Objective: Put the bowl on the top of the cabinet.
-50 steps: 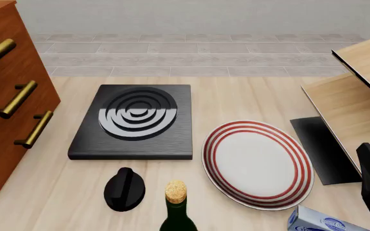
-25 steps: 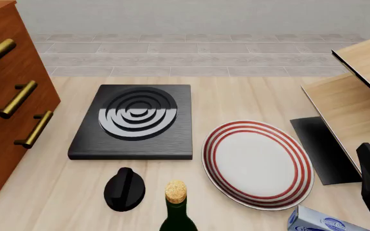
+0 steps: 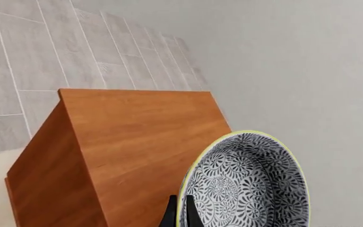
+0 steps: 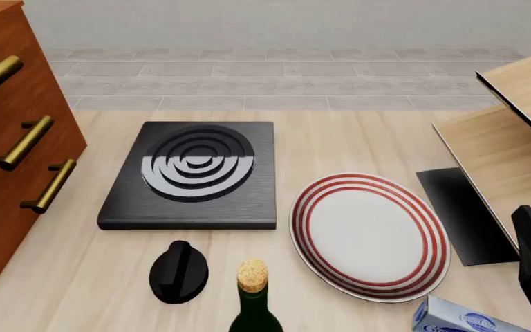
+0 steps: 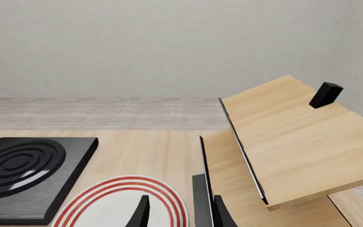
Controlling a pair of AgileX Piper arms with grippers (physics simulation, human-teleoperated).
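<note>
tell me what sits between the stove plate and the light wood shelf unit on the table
In the front view, the red-ringed plate lies between the black stove plate and the shelf unit, with bare tabletop above it.

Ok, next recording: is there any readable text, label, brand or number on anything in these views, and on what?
Carton, bottom right edge of the front view: a blue oval logo with pale marks, too small and blurred to read.
Wine bottle: only the cork and neck show, no label in view.
Bowl, cabinet, plate, stove plate, light-wood shelf unit: no text on them.
</note>
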